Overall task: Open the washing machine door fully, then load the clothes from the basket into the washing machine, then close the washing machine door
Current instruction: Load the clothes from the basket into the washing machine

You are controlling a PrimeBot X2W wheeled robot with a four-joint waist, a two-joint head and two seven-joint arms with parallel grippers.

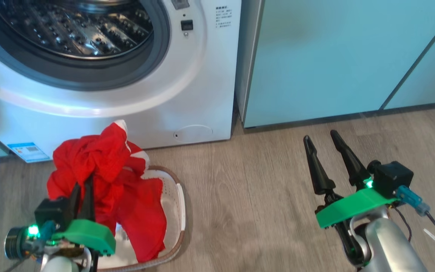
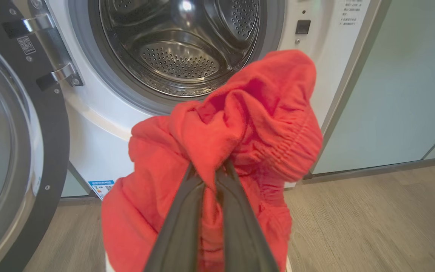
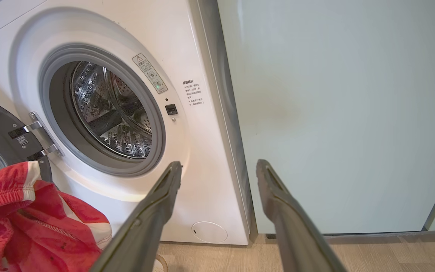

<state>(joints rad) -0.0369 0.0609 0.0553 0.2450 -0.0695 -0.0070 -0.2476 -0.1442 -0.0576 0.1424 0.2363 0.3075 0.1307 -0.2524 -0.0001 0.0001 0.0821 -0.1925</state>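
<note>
The left gripper (image 2: 210, 172) is pinching a fold of the red clothes (image 1: 104, 162), and its fingertips are sinking out of sight in the fabric. The cloth is draping into the basket (image 1: 180, 204), covering most of it. The washing machine door (image 2: 57, 151) is standing open, cropped at the left edge. The right gripper (image 1: 320, 136) is hovering over the floor (image 1: 247, 189) with its jaws spread, holding nothing, near the washing machine (image 1: 202, 75).

L end effector (image 2: 210, 169) pinching red clothes (image 2: 247, 113), door (image 2: 17, 132) open
</note>
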